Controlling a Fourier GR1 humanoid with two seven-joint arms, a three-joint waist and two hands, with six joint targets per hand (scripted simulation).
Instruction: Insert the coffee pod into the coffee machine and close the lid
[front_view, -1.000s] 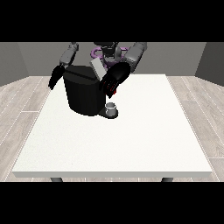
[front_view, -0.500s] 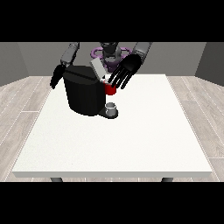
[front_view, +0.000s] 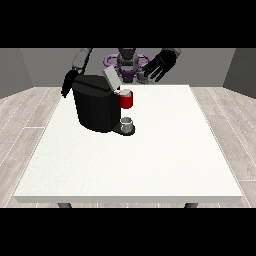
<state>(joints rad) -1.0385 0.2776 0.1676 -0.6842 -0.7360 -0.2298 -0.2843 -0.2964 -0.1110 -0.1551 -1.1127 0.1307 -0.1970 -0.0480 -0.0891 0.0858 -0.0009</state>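
Now the spread hand (front_view: 160, 65) at two o'clock of the coffee machine (front_view: 97, 107) should press its raised lid (front_view: 111, 79) squarely down.

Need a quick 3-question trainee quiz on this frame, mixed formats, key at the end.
1. True or false: the robot hand at the view's right is touching the coffee machine.
2. Multiple choice: the lid of the machine is A) raised and tilted, B) flat and shut, C) lying on the table.
3. Fill in: the red thing at the machine sits directly above a ____ thing at the machine's base.

Key
1. False. It is raised with fingers spread, off to the machine's right.
2. A.
3. Grey. Whether it is the pod cannot be told.
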